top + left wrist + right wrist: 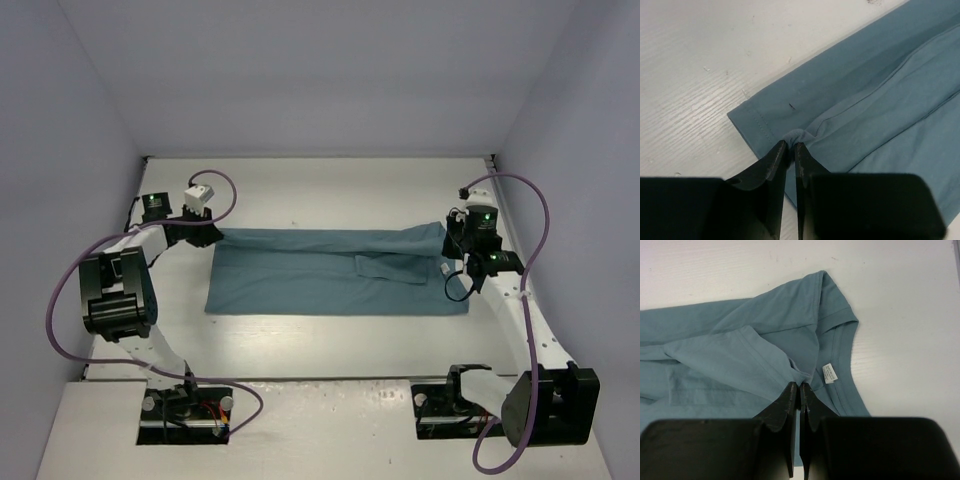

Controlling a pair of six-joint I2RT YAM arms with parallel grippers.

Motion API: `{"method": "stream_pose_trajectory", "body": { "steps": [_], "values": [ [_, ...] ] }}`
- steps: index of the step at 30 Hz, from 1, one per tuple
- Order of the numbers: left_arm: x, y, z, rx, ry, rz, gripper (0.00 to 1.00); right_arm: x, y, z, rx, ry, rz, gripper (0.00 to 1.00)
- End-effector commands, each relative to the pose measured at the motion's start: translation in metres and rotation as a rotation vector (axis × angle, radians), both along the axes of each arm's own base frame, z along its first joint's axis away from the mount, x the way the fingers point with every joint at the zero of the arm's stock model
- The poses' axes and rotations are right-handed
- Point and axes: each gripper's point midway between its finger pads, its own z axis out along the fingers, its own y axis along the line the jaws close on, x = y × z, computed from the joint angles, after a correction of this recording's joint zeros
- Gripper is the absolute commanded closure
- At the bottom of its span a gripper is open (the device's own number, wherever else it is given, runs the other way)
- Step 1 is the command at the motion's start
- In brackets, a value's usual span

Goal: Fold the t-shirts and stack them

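Note:
A teal-blue t-shirt lies folded lengthwise into a long band across the middle of the white table. My left gripper is at its far left corner, by the hem. In the left wrist view the left gripper has its jaws nearly together, with a small bunch of the t-shirt pinched at the tips. My right gripper is at the collar end. In the right wrist view the right gripper is shut on a fold of the t-shirt, beside the white label.
The white table is closed in by pale walls at the left, right and back. Purple cables loop off both arms. The arm bases sit at the near edge.

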Motion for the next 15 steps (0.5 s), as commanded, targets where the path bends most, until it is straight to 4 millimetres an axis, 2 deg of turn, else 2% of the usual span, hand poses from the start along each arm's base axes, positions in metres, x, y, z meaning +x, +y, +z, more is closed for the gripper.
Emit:
{"method": "stream_pose_trajectory", "body": {
  "steps": [1, 3, 5, 8, 11, 15],
  "values": [
    [-0.001, 0.009, 0.036, 0.052, -0.116, 0.022, 0.88, 0.004, -0.003, 0.009, 0.034, -0.056, -0.057, 1.0],
    [-0.002, 0.015, 0.036, 0.079, -0.119, 0.064, 0.82, 0.001, -0.002, 0.006, 0.05, -0.05, -0.069, 1.0],
    [-0.007, 0.019, 0.033, 0.088, -0.104, 0.095, 0.81, -0.002, -0.002, 0.002, 0.072, -0.047, -0.092, 1.0],
    [-0.009, 0.024, 0.034, 0.069, -0.108, 0.16, 0.67, -0.007, -0.003, -0.004, 0.1, -0.039, -0.128, 1.0],
    [-0.008, 0.032, 0.034, 0.021, -0.113, 0.233, 0.67, -0.012, -0.005, -0.012, 0.111, -0.025, -0.162, 0.99],
    [0.0, 0.036, 0.062, -0.02, -0.164, 0.264, 0.67, -0.016, -0.001, -0.007, 0.143, -0.04, -0.161, 0.84]
  ]
}}
